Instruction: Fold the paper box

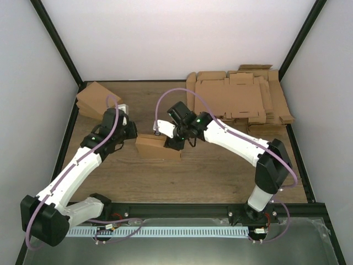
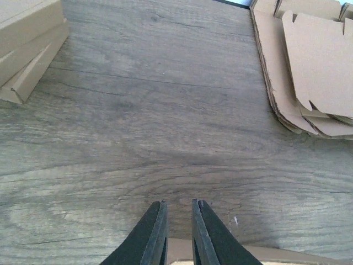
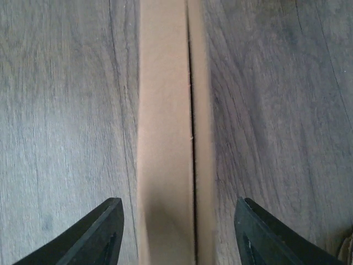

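The paper box (image 1: pixel 157 147) is a small brown cardboard box standing on the wooden table at mid-centre. My right gripper (image 1: pixel 170 141) is at its right end, low over it. In the right wrist view the box's narrow top (image 3: pixel 165 138), with a dark seam along it, runs between the wide-open fingers (image 3: pixel 105 232) without touching them; the right gripper (image 3: pixel 179 208) is open. My left gripper (image 1: pixel 130 130) hovers just left of and behind the box. In the left wrist view the left gripper (image 2: pixel 177 207) is open only by a narrow gap and empty, with a strip of the box (image 2: pixel 231 255) below it.
A pile of small folded brown boxes (image 1: pixel 96 100) lies at the back left and also shows in the left wrist view (image 2: pixel 27 49). A thick pile of flat tabbed cardboard sheets (image 1: pixel 242 99) lies at the back right, also seen in the left wrist view (image 2: pixel 314 66). Black frame rails border the table.
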Controlling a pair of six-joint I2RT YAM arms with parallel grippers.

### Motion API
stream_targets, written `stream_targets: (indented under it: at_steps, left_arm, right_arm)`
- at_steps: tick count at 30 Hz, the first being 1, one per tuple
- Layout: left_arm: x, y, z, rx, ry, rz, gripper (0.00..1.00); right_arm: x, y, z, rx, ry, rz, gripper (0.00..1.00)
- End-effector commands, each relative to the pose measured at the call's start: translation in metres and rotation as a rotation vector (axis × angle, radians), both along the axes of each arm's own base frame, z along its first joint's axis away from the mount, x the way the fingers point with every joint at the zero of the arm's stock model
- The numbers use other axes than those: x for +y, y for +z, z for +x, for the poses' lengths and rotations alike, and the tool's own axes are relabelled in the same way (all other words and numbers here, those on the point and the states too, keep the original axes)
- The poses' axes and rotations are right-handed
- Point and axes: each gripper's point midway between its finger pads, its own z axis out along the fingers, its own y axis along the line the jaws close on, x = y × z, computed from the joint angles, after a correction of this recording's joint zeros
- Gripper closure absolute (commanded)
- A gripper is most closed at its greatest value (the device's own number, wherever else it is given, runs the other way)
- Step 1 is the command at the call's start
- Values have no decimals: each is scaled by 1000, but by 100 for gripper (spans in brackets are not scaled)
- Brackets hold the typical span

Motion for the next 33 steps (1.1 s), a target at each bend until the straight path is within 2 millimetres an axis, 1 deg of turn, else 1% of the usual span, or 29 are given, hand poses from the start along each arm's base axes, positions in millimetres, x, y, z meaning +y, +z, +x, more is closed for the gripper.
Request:
stream_targets:
  at_steps: [1, 3, 4, 5, 6, 7, 8, 9, 10, 12, 14, 16, 18, 21, 22, 23, 25, 26, 28, 31, 32, 33]
  left_arm:
    - [14, 2, -7, -7, 39, 26, 84]
    - [18, 6, -10, -17, 50, 32, 83]
    - [20, 8, -12, -21, 54, 36, 83]
    - [22, 10, -13, -26, 58, 41, 82]
    - [24, 13, -14, -32, 62, 43, 81]
    - [25, 15, -16, -35, 59, 46, 79]
    - [25, 15, -18, -32, 50, 49, 72]
    - [25, 15, -19, -23, 39, 52, 61]
    - [25, 15, -21, -10, 32, 56, 55]
    - [28, 12, -26, 8, 26, 66, 48]
    - [30, 10, -30, 12, 22, 71, 45]
    - [31, 7, -31, 14, 19, 69, 45]
    - [31, 4, -31, 19, 6, 69, 46]
    - [27, 10, -31, -11, -33, 76, 46]
    - [25, 12, -31, -29, -52, 73, 44]
    - [20, 15, -33, -51, -86, 62, 39]
    - [1, 19, -40, -104, -223, 28, 28]
    - [-1, 23, -42, -138, -246, 32, 26]
    - [5, 28, -41, -184, -232, 67, 26]
    - [10, 35, -41, -241, -251, 128, 26]
    - [7, 39, -42, -268, -284, 139, 25]
    - [-1, 41, -46, -295, -347, 143, 23]
  right_arm:
    - [0, -5, 2, 18, 27, -44, 40]
    - [0, -12, 3, 34, 16, -61, 38]
    - [1, -14, 4, 38, 8, -59, 33]
    - [3, -12, 6, 32, 0, -45, 22]
    - [7, -7, 8, 24, -8, -20, 14]
    - [10, -1, 6, 20, 0, 12, 2]
    - [14, 6, 5, 18, 11, 43, 0]
    - [17, 13, 3, 17, 24, 71, 0]
    - [20, 17, 1, 15, 38, 88, 0]
    - [23, 17, 1, 19, 52, 84, 0]
    - [24, 9, 3, 28, 54, 58, 6]
    - [25, 1, 4, 42, 63, 39, 13]
    - [27, -6, 6, 53, 67, 25, 18]
    - [29, -11, 8, 51, 72, 14, 28]
    - [29, -11, 9, 47, 74, 12, 33]
    - [29, -11, 9, 44, 75, 11, 37]
    - [28, -11, 9, 40, 74, 5, 43]
    - [26, -13, 9, 40, 72, -3, 45]
    - [22, -14, 10, 36, 62, -22, 50]
    - [12, -14, 4, 37, 55, -44, 53]
    - [9, -11, 1, 33, 59, -41, 55]
    - [6, -9, -1, 23, 60, -35, 57]
